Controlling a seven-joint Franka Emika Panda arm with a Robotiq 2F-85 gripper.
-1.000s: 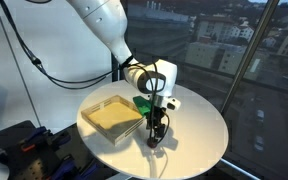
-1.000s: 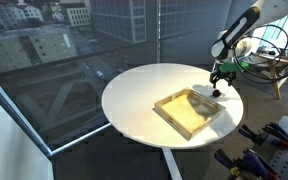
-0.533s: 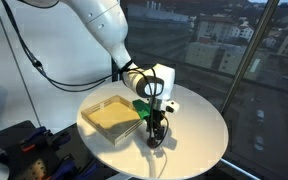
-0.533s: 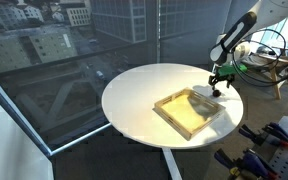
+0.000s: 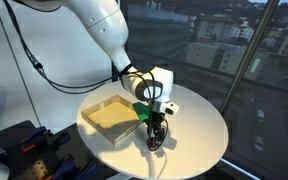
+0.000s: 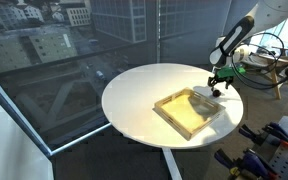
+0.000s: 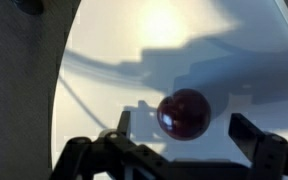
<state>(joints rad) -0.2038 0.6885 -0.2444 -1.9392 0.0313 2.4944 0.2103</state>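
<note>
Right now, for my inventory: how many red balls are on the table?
1. The red ball lies on the table by the open tool, beside the tray; the arm may hide others.

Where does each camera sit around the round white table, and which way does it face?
An exterior view: beside the round white table, facing the windows; shows the white arm and open gripper by the square tan tray.
An exterior view: high, looking across the table; the gripper hangs beyond the tray.
Wrist view: looks down at a dark red ball between the gripper's open fingers.
Shared: both exterior views show table, tray, gripper.
</note>
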